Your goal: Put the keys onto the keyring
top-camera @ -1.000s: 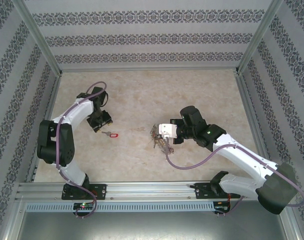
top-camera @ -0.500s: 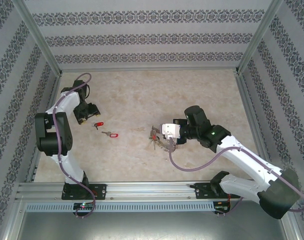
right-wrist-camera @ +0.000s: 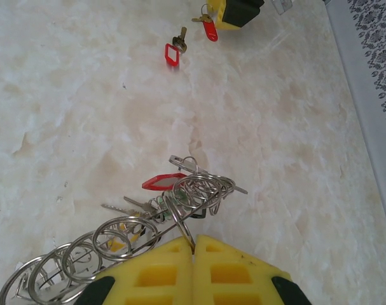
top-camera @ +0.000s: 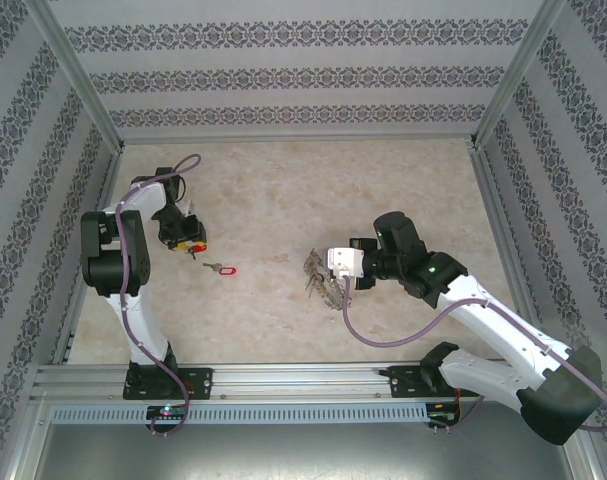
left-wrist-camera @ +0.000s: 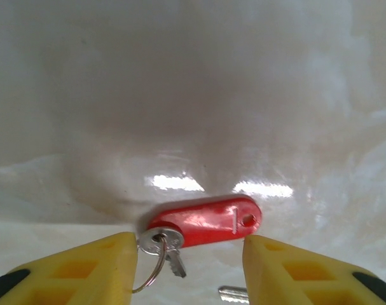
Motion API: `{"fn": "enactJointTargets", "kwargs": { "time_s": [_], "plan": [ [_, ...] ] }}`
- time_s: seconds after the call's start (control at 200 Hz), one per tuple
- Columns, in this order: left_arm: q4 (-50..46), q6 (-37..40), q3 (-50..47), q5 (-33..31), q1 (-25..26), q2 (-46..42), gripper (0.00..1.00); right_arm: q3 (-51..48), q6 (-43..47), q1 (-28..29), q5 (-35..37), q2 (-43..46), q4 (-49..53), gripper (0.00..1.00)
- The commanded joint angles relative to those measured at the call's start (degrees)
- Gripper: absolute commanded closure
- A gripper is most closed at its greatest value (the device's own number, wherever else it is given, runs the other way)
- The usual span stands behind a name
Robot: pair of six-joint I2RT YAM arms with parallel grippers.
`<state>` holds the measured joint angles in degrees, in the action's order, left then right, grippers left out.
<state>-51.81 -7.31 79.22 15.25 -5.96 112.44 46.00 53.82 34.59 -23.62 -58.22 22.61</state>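
Since half a second ago the left gripper [top-camera: 185, 240] has swung back in from the left and come down over the red-tagged key [left-wrist-camera: 205, 222], which earlier lay uncovered just beside it. The right arm has drifted a little to the right, carrying the keyring [right-wrist-camera: 199, 187] along.

The left wrist view shows why the left gripper sits so low: its yellow fingers [left-wrist-camera: 84, 267] stand about half spread on either side of the key, one at the silver head and the other at the holed end of the tag. The key lies flat on the table [top-camera: 283, 190] at the fingertips, so it looks bracketed for a pick and not yet clamped. The left arm is folded tight, elbow high and near its base, forearm reaching out to the left part of the table with the wrist pitched down.

A second key [top-camera: 222, 268], also red-tagged, lies loose between the two arms. The right gripper [right-wrist-camera: 193, 244] is pinched shut on one wire loop of the keyring, which hangs above the table's middle, its loops fanned out and a red tag [right-wrist-camera: 162, 182] already hanging among them. That grip likely steadies the ring as an anchor for threading. The right arm stretches in long from the lower right, wrist turned toward the left arm
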Motion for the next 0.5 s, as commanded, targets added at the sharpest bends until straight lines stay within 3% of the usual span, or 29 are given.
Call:
{"fn": "enactJointTargets", "kwargs": {
  "time_s": [0.0, 0.055, 0.13, 0.2, 0.325, 0.495],
  "plan": [
    [-2.63, 0.91, -1.48, 2.74, 0.59, -1.0, 0.57, -0.08, -0.21, -0.86, -1.59, 1.64, -0.99, 1.0],
    [-2.09, 0.12, -2.11, 3.96, 0.76, -1.17, 0.63, -0.17, -0.23, -1.01, -1.61, 1.7, -1.16, 1.0],
    [-1.73, -1.72, -2.18, 6.35, 1.23, -0.93, 0.82, -0.27, -0.33, -1.01, -1.56, 1.86, -1.24, 1.0],
    [-1.45, -3.8, -2.35, 7.49, 2.13, -1.0, 0.82, -0.29, -0.36, -1.12, -1.56, 1.86, -1.1, 1.0],
    [-2.45, -5.28, -1.44, 1.78, 4.1, -1.67, 0.77, -0.29, -0.33, -1.19, -1.7, 2.1, -0.9, 1.0],
    [-2.33, -7.07, -1.47, 3.94, 4.15, -2.18, 0.73, -1.14, -0.45, -1.32, -1.6, 2.76, -1.18, 1.0]
  ]
}}
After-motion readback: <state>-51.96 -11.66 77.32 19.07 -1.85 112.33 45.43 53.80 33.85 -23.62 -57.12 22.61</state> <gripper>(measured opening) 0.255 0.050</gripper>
